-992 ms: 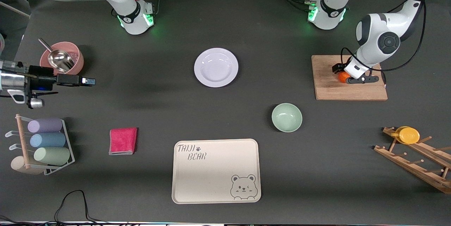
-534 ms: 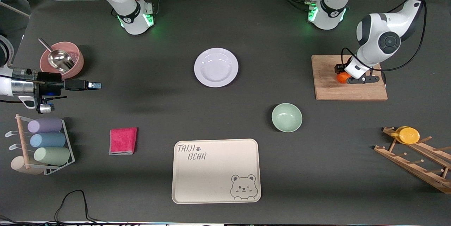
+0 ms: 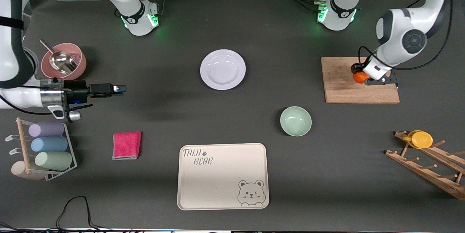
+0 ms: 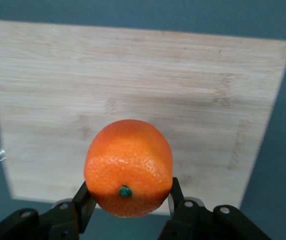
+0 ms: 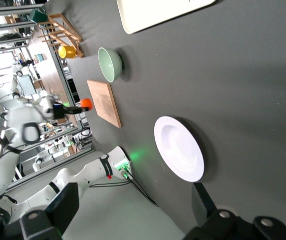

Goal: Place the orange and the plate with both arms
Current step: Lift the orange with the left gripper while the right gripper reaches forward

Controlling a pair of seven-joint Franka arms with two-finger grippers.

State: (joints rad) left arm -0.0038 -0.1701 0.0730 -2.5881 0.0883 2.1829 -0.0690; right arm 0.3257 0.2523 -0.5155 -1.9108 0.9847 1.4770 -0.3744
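In my left gripper (image 4: 125,212) I hold the orange (image 4: 128,167), a small, round, bright, pebbled fruit with a green stem nub, pinched between two black fingers (image 4: 83,205) and lifted above the wooden board (image 4: 133,85). The plate (image 3: 222,69), round, shallow, pale lavender-white with a wide rim, lies flat and empty on the dark table (image 3: 232,116), toward my bases, roughly midway between them.

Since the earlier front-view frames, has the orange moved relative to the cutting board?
Yes. The orange, gripped in the left claw, has shifted toward the left arm's end of the cutting board and is lifted above it.
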